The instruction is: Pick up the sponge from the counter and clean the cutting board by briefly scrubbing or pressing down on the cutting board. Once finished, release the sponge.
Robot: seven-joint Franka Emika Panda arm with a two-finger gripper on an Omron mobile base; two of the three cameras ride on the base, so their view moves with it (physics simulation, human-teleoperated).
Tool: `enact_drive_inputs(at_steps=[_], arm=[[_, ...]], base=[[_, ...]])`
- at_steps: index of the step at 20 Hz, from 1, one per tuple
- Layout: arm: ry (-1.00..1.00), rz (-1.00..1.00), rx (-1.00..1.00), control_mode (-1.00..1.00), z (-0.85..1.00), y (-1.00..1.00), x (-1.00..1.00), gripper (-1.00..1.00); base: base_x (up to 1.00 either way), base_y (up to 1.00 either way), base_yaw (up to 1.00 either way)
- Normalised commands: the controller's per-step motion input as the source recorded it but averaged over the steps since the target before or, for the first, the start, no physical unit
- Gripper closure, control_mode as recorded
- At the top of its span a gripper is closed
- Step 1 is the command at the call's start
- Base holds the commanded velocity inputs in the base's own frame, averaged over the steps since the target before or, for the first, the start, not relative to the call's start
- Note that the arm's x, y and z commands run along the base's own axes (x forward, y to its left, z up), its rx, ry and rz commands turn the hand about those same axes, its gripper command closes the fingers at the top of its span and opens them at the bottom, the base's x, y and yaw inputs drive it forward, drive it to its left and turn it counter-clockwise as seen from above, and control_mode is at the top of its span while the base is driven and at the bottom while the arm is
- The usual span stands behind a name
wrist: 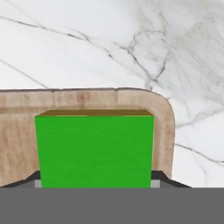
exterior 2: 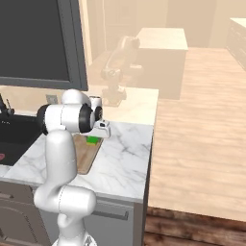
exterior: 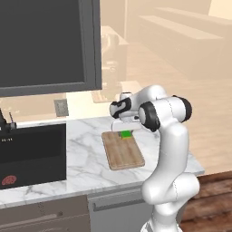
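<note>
The gripper (wrist: 94, 184) is pinching the sponge (wrist: 94, 148) between its two fingers, one at each side of the green block. The sponge is sitting over the far end of the cutting board (exterior: 122, 152), which is lying flat on the counter (exterior: 86, 158) beside the dark sink (exterior: 31, 154).

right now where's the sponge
The sponge sits between the pincer tips over the cutting board's far end, near its corner, on the marble counter.
</note>
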Motion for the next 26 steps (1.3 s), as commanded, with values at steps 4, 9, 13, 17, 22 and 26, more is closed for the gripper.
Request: enact_drive_inputs(at_steps=[4, 9, 13, 17, 22, 26], arm=[[0.00, 0.00, 0.00, -1.00, -0.24, 0.00, -0.11, 1.00], [0.00, 0.00, 0.00, -1.00, -0.24, 0.00, -0.37, 1.00], [0.02, 0.00, 0.00, -1.00, -0.46, 0.00, -0.45, 1.00], [0.05, 0.00, 0.00, -1.00, -0.66, 0.00, -0.45, 1.00], [0.05, 0.00, 0.00, -1.00, -0.88, 0.00, -0.25, 1.00], [0.00, 0.00, 0.00, -1.00, -0.47, -0.01, -0.29, 1.00]], base=[[0.00, 0.00, 0.00], [0.00, 0.00, 0.00], [0.00, 0.00, 0.00], [0.00, 0.00, 0.00], [0.00, 0.00, 0.00], [0.00, 0.00, 0.00]])
